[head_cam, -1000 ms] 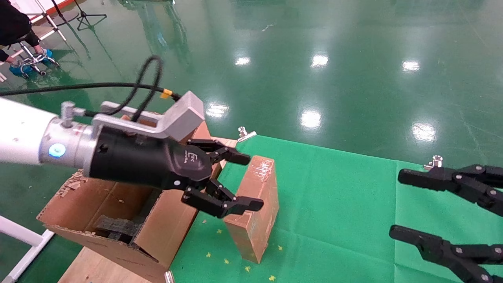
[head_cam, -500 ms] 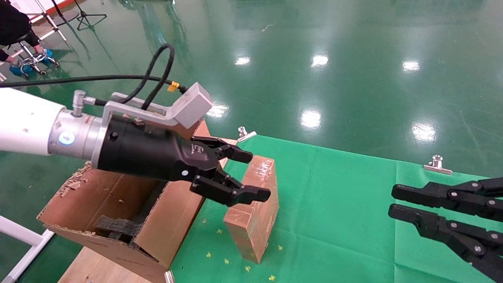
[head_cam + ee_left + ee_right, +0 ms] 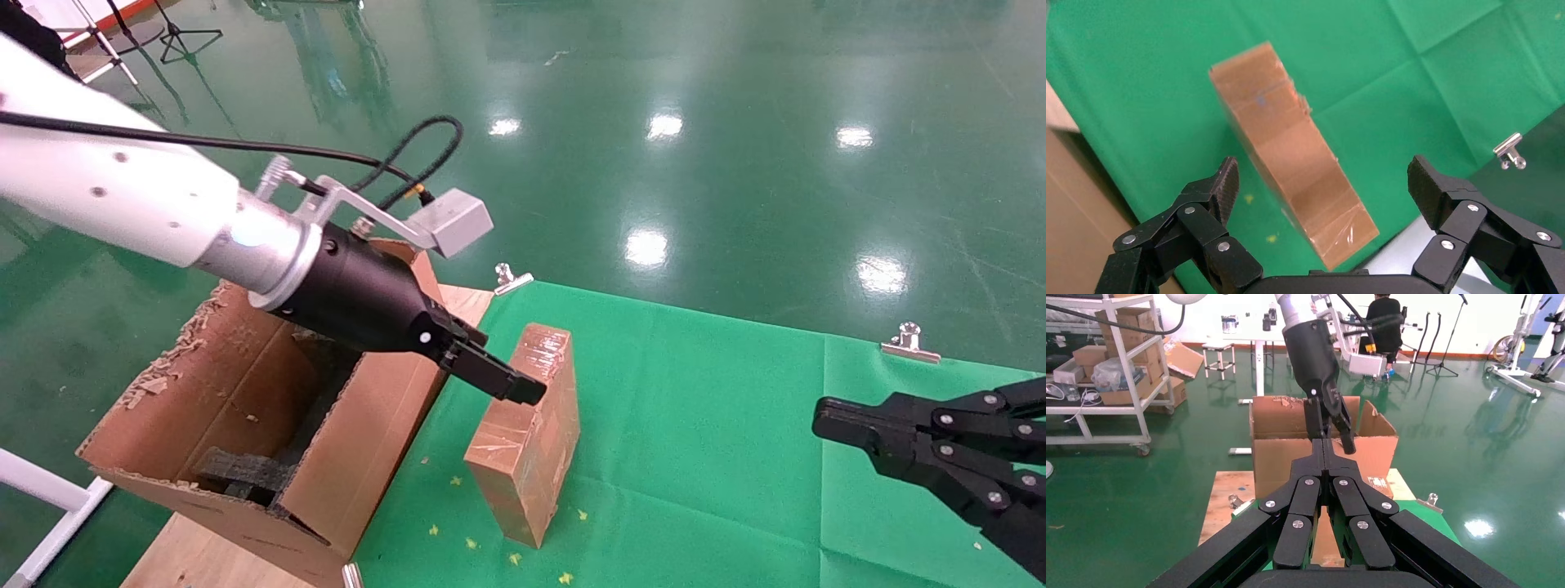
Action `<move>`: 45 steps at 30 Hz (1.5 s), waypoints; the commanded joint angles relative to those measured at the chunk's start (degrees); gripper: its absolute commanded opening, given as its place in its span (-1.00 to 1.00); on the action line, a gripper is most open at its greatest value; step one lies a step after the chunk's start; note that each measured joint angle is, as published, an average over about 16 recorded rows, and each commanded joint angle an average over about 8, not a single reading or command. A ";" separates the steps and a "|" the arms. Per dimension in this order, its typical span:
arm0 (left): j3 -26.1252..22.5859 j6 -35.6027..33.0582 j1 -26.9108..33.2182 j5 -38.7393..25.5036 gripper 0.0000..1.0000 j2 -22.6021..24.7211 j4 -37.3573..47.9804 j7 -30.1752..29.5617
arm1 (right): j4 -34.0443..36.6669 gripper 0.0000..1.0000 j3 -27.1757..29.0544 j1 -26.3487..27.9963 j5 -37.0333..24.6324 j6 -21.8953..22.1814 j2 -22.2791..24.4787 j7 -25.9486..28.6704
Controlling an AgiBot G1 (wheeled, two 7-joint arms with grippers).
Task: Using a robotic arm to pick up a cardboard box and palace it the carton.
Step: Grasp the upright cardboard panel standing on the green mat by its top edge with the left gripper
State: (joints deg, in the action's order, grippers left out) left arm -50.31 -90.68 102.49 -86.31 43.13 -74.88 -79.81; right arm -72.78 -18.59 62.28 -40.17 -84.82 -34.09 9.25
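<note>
— While the robotic arm (image 3: 139, 196) reaches out from the left, where does its gripper sit?

— The left gripper (image 3: 511, 384) hangs just above the cardboard box (image 3: 527, 433), at the box's upper edge. From the left wrist view its jaws stand wide apart, one finger (image 3: 1223, 184) on each side of the box (image 3: 1291, 147), neither pad touching it.

— And the box itself?

— It stands on its narrow side on the green cloth (image 3: 719, 425), wrapped in shiny clear tape, just beside the carton (image 3: 245, 425). The carton stands at the cloth's left edge on a wooden board (image 3: 196, 559) — flaps up, edges torn and ragged, black foam (image 3: 245, 469) lying inside.

— What of the other arm?

— The right gripper (image 3: 825, 412) is parked high at the right, over the cloth and well apart from the box. In the right wrist view its fingers (image 3: 1306, 502) meet at the tips — closed on nothing.

— Anything else around?

— Two silver clips, one (image 3: 511, 278) at the cloth's far corner near the carton, another (image 3: 907, 339) on the far edge toward the right. Small yellow flecks (image 3: 470, 543) dot the cloth near the box's near end. Glossy green floor (image 3: 735, 122) lies beyond.
</note>
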 commanded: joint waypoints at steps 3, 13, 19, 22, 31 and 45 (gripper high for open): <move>-4.76 0.06 2.66 -1.19 1.00 1.93 0.30 -4.38 | 0.00 -1.00 -0.01 0.00 0.00 0.00 0.00 0.00; -13.41 0.65 5.86 -3.35 1.00 6.35 0.91 -10.46 | 0.00 -1.00 -0.02 0.01 0.01 0.01 0.01 -0.01; -16.38 1.27 6.04 -4.15 1.00 8.14 0.99 -12.81 | 0.00 -0.64 -0.03 0.01 0.02 0.01 0.01 -0.02; -17.45 1.60 5.92 -4.76 1.00 8.90 0.86 -13.65 | 0.00 0.11 -0.03 0.01 0.02 0.01 0.01 -0.02; -19.21 2.54 5.52 -6.12 -0.21 10.24 0.80 -14.49 | 0.02 1.00 -0.04 -0.01 0.04 0.03 0.02 -0.03; -18.71 2.28 5.53 -5.81 -1.00 9.89 0.79 -14.33 | 0.02 1.00 -0.04 -0.01 0.04 0.03 0.02 -0.03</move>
State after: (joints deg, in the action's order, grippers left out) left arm -69.04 -88.38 108.02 -92.13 53.03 -74.09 -94.15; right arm -72.76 -18.63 62.27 -40.13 -84.80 -34.07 9.23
